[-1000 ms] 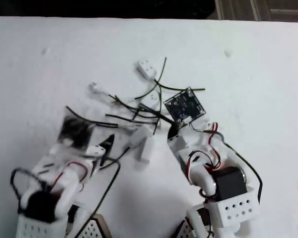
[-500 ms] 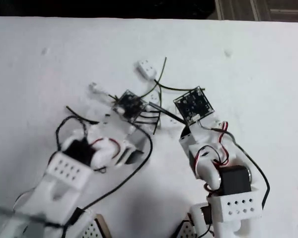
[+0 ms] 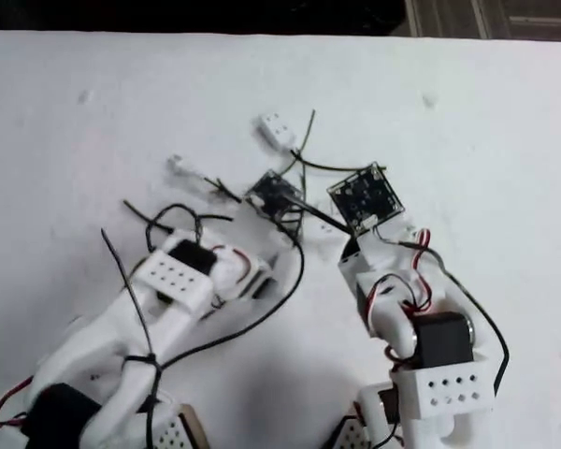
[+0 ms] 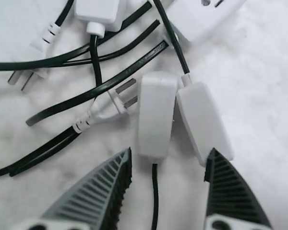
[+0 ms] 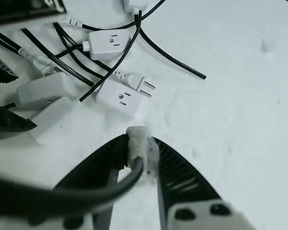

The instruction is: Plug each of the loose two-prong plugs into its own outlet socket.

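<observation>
My left gripper [image 4: 168, 160] stands open just short of two white outlet socket blocks [image 4: 156, 115] lying side by side, each with a black cord. A loose two-prong plug [image 4: 117, 98] lies beside them, prongs toward the nearer block; a second plug [image 4: 26, 79] lies farther off. My right gripper [image 5: 139, 143] is shut on a white plug [image 5: 136, 138] with a black cord, held low over the table. Ahead of it lie an outlet socket [image 5: 120, 98], a loose plug [image 5: 141, 85] and another socket [image 5: 109, 42]. In the high view the left arm [image 3: 182, 271] and right arm [image 3: 393, 281] meet at the cord pile.
Black cords [image 3: 262, 201] tangle across the middle of the white table [image 3: 467, 122]. One socket [image 3: 276, 129] lies at the far side of the pile and a small plug [image 3: 178, 166] to its left. Open table lies to the far left and right.
The left arm has swung from the near left edge forward and right into the cord pile. The right arm shifted slightly right, then kept still.
</observation>
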{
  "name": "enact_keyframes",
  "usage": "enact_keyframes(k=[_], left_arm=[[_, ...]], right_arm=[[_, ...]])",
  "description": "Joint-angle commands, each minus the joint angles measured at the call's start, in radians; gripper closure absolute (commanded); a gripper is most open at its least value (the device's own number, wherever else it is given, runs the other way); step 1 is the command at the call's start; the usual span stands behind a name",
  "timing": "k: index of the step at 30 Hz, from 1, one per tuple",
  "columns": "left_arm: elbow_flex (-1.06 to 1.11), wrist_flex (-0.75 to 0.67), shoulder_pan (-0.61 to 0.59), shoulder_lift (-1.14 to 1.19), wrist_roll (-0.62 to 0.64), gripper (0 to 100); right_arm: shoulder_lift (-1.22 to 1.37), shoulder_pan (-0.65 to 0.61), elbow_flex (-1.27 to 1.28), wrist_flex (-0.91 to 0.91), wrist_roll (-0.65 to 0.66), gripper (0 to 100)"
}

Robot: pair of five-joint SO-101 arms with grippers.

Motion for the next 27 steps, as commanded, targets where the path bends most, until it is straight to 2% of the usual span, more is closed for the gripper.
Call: enact_keyframes(k=[1,8,14,22,27], left_arm=[[-0.040,-0.035,0.025,0.018,-0.009,75],[-0.061,-0.035,0.194,0.019,-0.009,75],[-0.061,-0.040,0.254,0.021,-0.009,75],[-0.061,-0.043,0.245,0.021,0.002,75],[-0.061,-0.044,0.148,0.013,0.072,75]], right_arm=[[0.002,0.007,-0.005,0.007,0.012,98.0],[0.001,0.082,-0.011,0.007,0.060,98.0],[-0.007,0.091,-0.012,0.005,0.061,98.0],[-0.007,0.096,-0.012,0.004,0.061,98.0],[-0.008,0.088,-0.041,0.027,0.054,98.0]])
